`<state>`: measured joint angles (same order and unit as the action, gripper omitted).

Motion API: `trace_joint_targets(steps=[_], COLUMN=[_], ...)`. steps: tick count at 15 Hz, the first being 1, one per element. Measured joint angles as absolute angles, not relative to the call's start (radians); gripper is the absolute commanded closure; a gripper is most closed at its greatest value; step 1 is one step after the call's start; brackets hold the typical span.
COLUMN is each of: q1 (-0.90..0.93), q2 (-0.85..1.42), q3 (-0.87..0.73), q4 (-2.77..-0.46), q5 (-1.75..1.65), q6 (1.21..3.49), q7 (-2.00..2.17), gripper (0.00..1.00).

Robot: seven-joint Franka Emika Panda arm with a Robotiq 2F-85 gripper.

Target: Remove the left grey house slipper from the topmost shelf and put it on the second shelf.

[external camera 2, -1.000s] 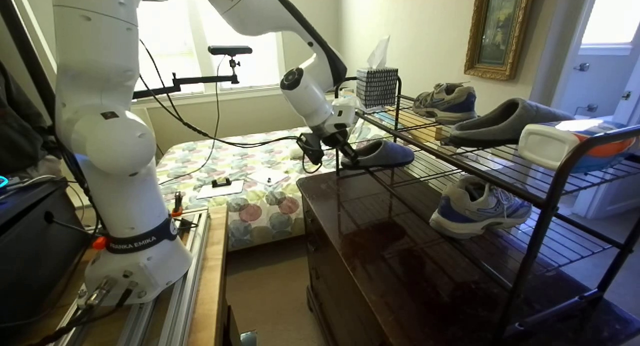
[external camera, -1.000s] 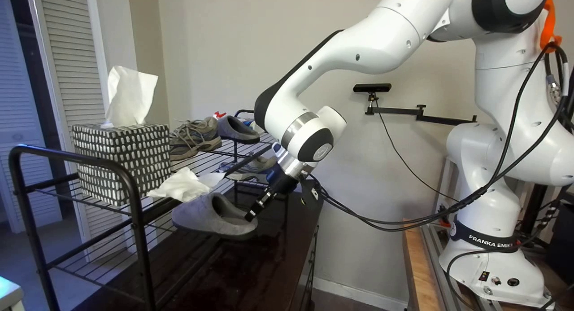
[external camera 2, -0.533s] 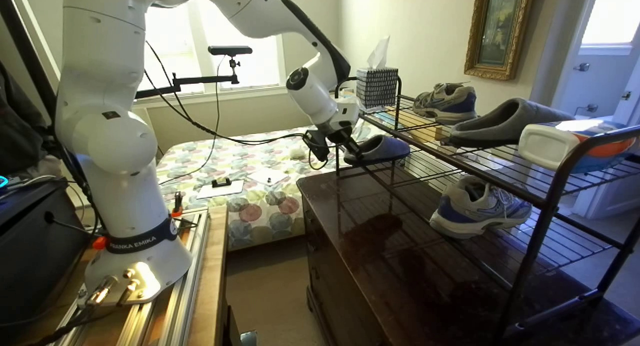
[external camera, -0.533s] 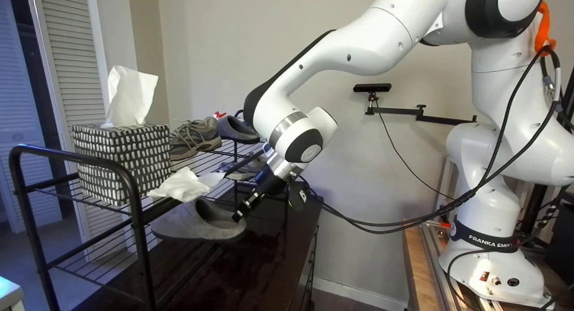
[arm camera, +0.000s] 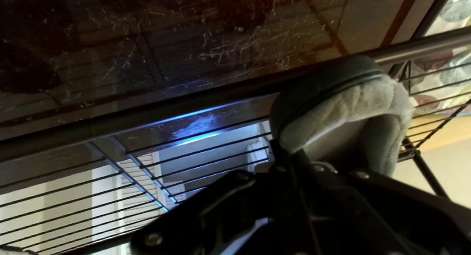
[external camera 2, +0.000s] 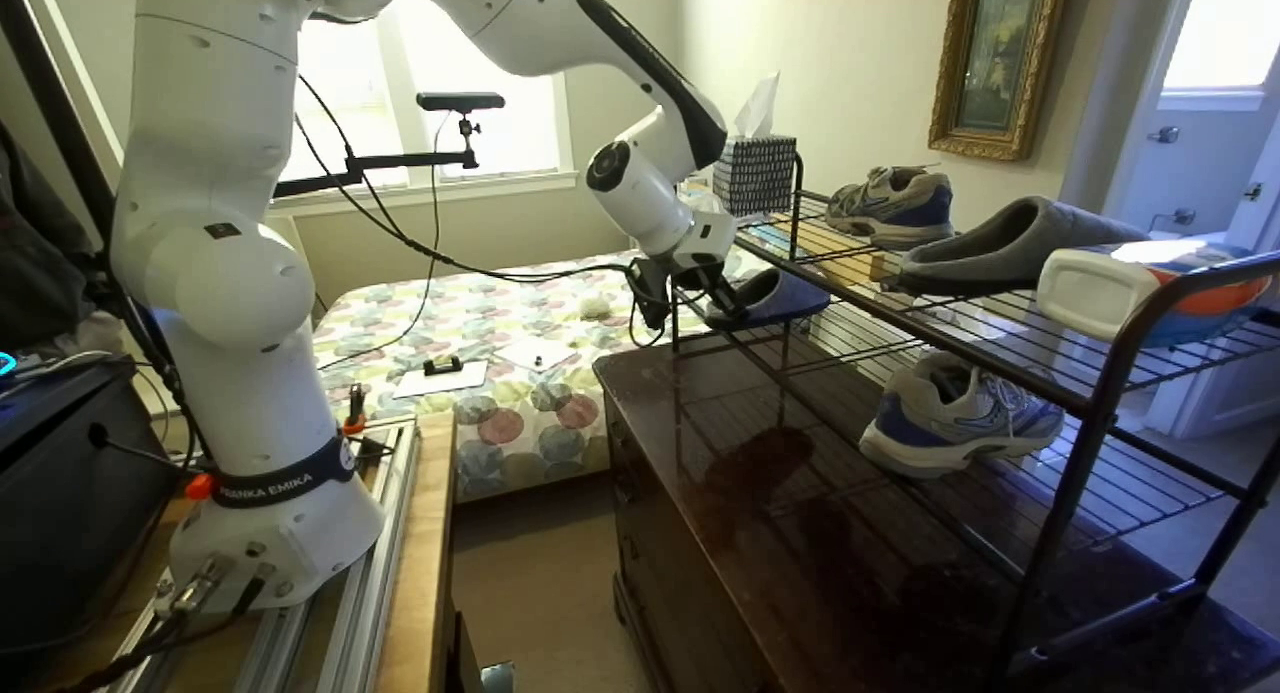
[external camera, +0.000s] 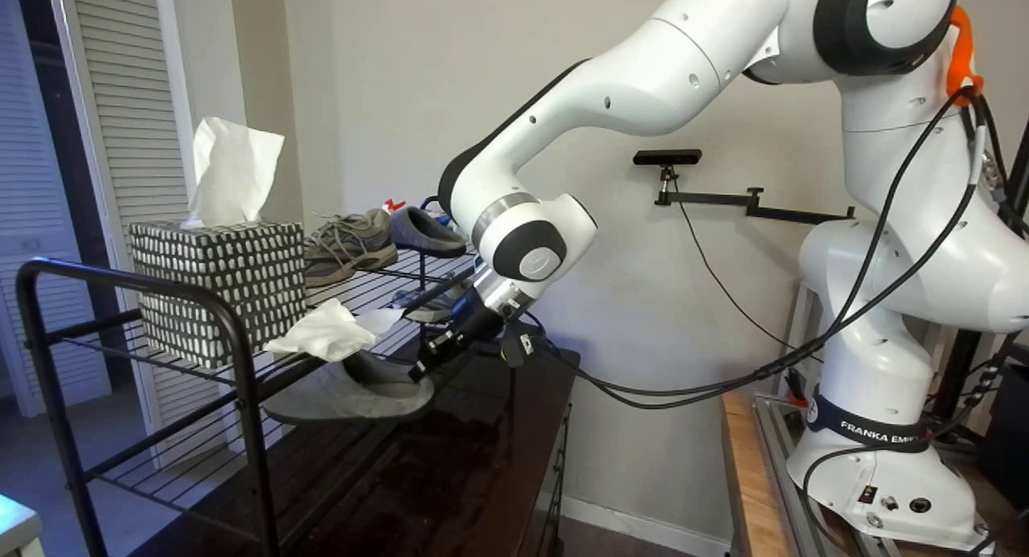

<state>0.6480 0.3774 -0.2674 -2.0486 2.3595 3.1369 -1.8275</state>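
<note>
Since the heel end of the left grey slipper (external camera: 342,399) extends over the front rail of the second shelf (arm camera: 110,125), with the toe pointing inward, the step in hand looks like pushing it farther in and setting it down. The jaws are clamped on the slipper, pinching one side of the heel end; whether the sole touches the wires, I cannot tell. To do this well, keep the slipper level, ease it inward until the whole sole is over the grid, then lower it until the wires carry it before letting go. Soft fabric held by one edge may let the toe sag or twist, so a slow push seems wise; released too early, it could tip over the rail onto the dresser (external camera: 466,477). Backing straight out afterwards should spare the lining a tug.

The main obstacle is the topmost shelf (external camera: 120,277): its front rail runs above the slipper, and the arm (external camera: 659,91) could knock it. A crumpled tissue (external camera: 330,332) lies on that edge and hides part of the slipper in an exterior view. The tissue box (external camera: 221,292), a sneaker (external camera 2: 895,208) and the matching slipper (external camera 2: 1035,241) share that shelf; another sneaker (external camera 2: 960,428) sits farther along the second shelf.
</note>
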Motion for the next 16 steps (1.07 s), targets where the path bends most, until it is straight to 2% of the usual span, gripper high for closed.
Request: trace_joint_targets(steps=[3, 4, 5, 7, 8, 16], q1=[0.65, 0.651, 0.651, 0.651, 0.652, 0.655], q2=[0.377, 0.377, 0.377, 0.377, 0.377, 0.375], q3=[-0.332, -0.352, -0.364, -0.371, -0.368, -0.316], q4=[-2.049, -2.05, -2.052, -2.058, -2.061, -2.099], q5=[2.443, 2.468, 2.483, 2.497, 2.497, 2.492], q6=[3.103, 3.09, 3.084, 3.081, 3.081, 3.086], q7=[-1.83, -1.832, -1.833, -1.833, -1.833, -1.837], gripper=[0.99, 0.93, 0.69, 0.65, 0.6, 0.03])
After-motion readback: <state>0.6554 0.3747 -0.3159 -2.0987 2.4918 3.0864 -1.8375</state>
